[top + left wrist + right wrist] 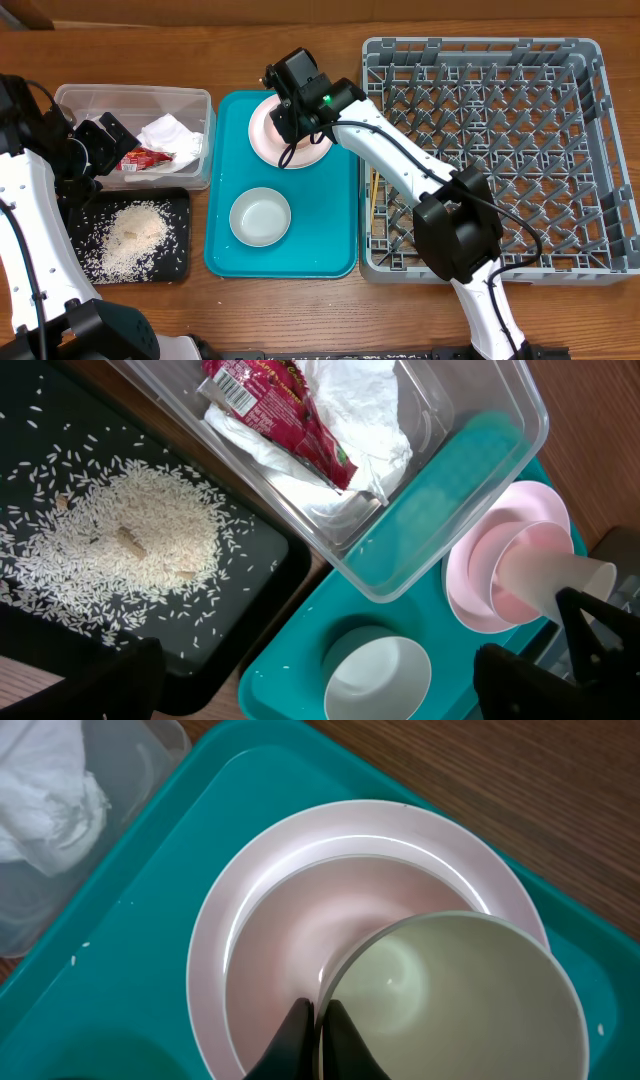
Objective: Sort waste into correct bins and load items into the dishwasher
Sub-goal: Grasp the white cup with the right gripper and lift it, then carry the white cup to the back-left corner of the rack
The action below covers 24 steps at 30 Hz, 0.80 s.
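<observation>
My right gripper (318, 1005) is shut on the near rim of a small pale cup (460, 1000), one finger inside and one outside. The cup leans tilted in the pale pink plate (270, 940) at the back of the teal tray (330, 240). From above, the gripper (290, 125) covers the cup over the plate (262, 130). A pale bowl (260, 217) stands in the tray's front half. My left gripper (315, 685) hangs open above the tub's left half, holding nothing. The clear tub (70, 95) holds a white napkin (172, 135) and a red wrapper (148, 158). Rice (135, 235) lies on the black tray (180, 200).
The grey dish rack (480, 150) fills the right side of the table, its pegs bare. Thin chopsticks (373, 205) lie at its left edge beside the teal tray. My right arm reaches from the front right across the rack's left part.
</observation>
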Available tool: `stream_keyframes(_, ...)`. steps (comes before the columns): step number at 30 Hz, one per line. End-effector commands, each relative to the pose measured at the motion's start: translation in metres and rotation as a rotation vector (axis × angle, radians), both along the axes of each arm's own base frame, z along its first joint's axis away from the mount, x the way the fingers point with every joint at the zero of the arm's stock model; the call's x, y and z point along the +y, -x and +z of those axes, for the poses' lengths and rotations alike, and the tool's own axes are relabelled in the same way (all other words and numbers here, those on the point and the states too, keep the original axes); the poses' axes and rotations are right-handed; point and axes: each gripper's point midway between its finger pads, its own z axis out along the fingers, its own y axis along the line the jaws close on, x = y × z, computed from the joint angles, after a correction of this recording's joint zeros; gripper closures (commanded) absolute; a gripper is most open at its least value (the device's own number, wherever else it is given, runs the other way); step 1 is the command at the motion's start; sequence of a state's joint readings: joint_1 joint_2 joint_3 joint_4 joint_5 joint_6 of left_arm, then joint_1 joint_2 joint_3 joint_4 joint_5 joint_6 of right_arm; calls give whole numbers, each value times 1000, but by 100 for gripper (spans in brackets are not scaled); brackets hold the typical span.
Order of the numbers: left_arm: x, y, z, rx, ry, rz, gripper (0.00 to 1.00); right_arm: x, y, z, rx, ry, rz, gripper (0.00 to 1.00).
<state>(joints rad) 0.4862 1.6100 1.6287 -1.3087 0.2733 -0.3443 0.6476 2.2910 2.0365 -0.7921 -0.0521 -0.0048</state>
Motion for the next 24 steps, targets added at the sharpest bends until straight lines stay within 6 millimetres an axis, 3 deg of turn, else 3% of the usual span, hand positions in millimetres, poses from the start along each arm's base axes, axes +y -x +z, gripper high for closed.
stream_keyframes(1, 3, -3, 9, -26, -15, 14, 0, -6, -5, 64, -93, -69, -11, 96)
stream_keyframes(8, 3, -3, 9, -26, -15, 14, 0, -39, -4, 122, -69, -214, -38, 96)
stream_keyframes(10, 3, -3, 9, -27, -14, 14, 0, -59, -4, 145, -24, -319, -16, 96)
stream_keyframes(21, 3, -3, 9, -26, -15, 14, 0, -153, -24, 195, 94, -731, 66, 96)
stream_keyframes(24, 3, -3, 9, -26, -15, 14, 0, -173, -26, 200, 125, -823, 95, 96)
